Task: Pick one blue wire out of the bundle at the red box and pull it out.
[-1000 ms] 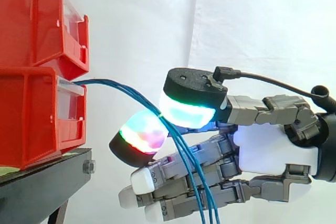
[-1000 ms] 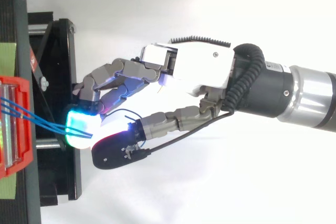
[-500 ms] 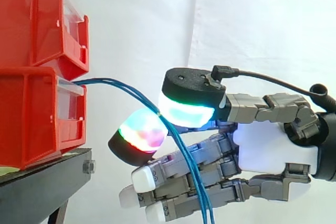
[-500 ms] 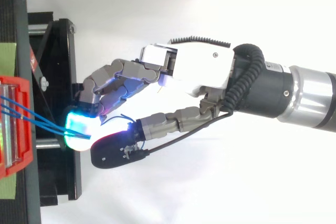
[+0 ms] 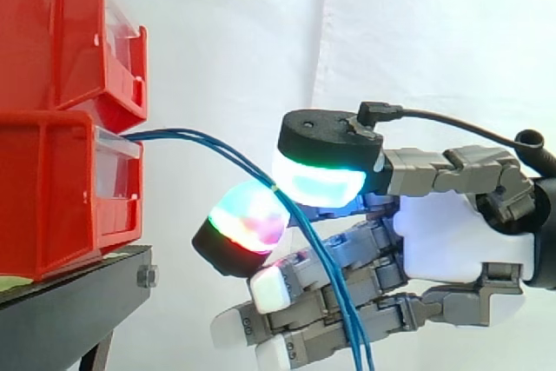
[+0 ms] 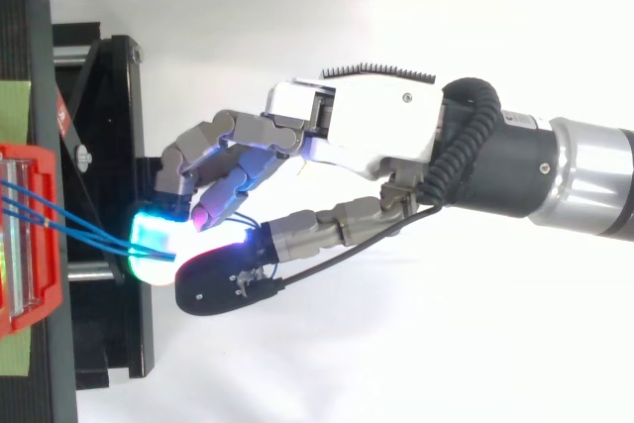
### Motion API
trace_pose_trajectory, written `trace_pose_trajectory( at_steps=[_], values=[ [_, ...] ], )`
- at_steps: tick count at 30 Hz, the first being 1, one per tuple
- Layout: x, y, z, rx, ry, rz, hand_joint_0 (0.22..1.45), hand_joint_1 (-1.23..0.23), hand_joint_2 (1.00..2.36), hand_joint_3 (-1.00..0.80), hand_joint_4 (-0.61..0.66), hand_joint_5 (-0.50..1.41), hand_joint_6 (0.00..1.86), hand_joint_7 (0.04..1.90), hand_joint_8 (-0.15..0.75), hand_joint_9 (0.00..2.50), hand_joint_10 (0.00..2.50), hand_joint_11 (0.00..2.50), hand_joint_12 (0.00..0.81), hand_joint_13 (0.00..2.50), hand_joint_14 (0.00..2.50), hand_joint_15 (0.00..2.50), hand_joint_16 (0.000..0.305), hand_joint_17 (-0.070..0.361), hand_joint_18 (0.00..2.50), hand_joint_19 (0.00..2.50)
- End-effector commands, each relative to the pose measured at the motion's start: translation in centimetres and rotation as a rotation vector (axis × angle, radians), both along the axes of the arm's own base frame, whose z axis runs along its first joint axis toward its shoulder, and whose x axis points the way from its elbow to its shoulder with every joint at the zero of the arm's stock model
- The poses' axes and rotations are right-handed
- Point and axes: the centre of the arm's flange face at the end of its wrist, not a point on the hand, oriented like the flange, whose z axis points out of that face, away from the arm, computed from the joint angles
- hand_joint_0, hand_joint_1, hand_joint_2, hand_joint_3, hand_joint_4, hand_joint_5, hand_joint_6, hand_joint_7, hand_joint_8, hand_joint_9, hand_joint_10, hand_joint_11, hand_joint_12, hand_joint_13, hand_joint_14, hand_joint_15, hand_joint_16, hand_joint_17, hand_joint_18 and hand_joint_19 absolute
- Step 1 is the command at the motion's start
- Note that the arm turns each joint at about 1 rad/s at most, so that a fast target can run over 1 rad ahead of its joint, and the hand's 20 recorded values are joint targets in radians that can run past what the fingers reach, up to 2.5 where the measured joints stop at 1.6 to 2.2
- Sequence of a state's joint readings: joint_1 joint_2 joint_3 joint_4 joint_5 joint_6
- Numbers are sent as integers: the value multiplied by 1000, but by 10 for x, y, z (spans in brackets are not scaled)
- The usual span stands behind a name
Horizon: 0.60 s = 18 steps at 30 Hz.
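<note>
blue wires [image 5: 200, 138] from lower red bin [image 5: 52, 188]

White curtain [image 5: 261, 41]: hung as backdrop, spread from 12 to 3 o'clock in the side view.
Black stand [image 5: 78, 306]: set at 7 o'clock; a bolt [image 5: 146, 277] is fitted at its right end.
Upper red bin [image 5: 52, 32]: placed at 10 o'clock.
Green tape [image 6: 15, 111]: stuck on the stand, at 9 o'clock in the top view.

Looks like a robotics lab test bench: stacked red bins [image 5: 52, 171] on a black stand [image 5: 69, 301] at the left edge, plain white curtain [image 5: 234, 41] behind, industrial robot arm [image 6: 584, 180] entering from the right.
</note>
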<state>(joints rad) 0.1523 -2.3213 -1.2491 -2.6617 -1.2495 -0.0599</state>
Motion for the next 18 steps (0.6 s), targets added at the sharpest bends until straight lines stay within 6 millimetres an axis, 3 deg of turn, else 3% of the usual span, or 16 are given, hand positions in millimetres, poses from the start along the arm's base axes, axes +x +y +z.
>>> trace_pose_trajectory(
  at_steps=[1,18],
  values=[
    [-5,-1,7,1,30,5,600,-725,1013,-67,156,-104,902,841,310,908,16,399,384,523,9,218,62,140,415,368],
    [-11,-1,14,2,65,8,580,-737,1015,-191,204,-115,911,816,298,950,18,480,367,553,11,278,59,132,408,413]
  ],
)
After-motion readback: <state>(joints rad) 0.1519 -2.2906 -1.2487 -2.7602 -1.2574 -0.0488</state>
